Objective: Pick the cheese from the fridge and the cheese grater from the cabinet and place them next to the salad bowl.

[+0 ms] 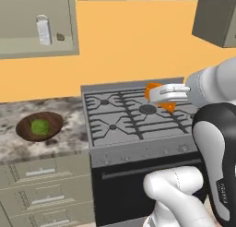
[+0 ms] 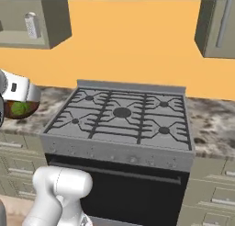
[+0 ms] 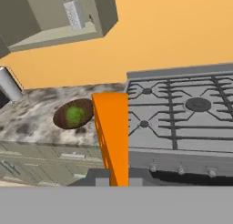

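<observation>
The gripper [image 1: 162, 98] is clamped on the cheese [image 1: 154, 90], holding it above the stove [image 1: 133, 115]. The salad bowl [image 1: 39, 126] sits on the tabletop [image 1: 14, 113] beside the stove; the cheese grater [image 1: 43, 30] stands in the open cabinet [image 1: 37, 48] above.

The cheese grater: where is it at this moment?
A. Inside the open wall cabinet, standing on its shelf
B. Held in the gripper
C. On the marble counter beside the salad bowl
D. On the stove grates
A. The cheese grater stands upright in the open cabinet above the counter, while the gripper holds the orange cheese over the stove.
</observation>
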